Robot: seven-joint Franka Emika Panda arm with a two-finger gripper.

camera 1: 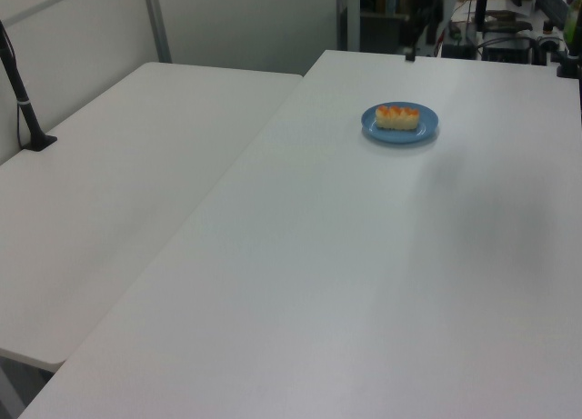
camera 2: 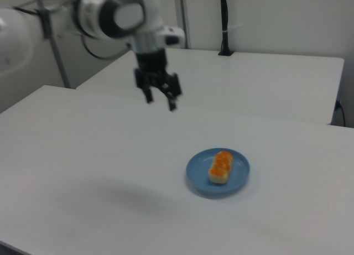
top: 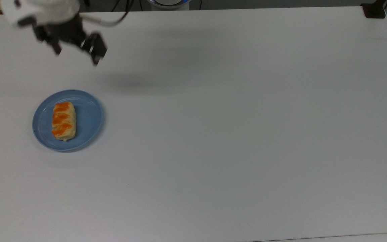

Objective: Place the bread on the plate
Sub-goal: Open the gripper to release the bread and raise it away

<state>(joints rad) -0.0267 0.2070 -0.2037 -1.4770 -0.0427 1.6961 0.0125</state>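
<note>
The bread (top: 64,121), a pale-yellow loaf with orange glazed patches, lies flat on the light-blue plate (top: 89,117) at the top view's left. The left view has the bread (camera 1: 398,116) on the plate (camera 1: 426,128) far up the table, and the right view has the bread (camera 2: 220,166) on the plate (camera 2: 194,169) too. My gripper (top: 76,53) hangs high above the table, well clear of the plate toward the top view's upper edge, open with nothing between its fingers. In the right view the gripper (camera 2: 159,100) sits up and to the left of the plate.
The white table (top: 233,134) spreads wide to the top view's right of the plate. A black clamp (top: 374,10) sits at its far right corner. A second white table (camera 1: 118,164) adjoins on the left view's left, with a black post (camera 1: 25,110).
</note>
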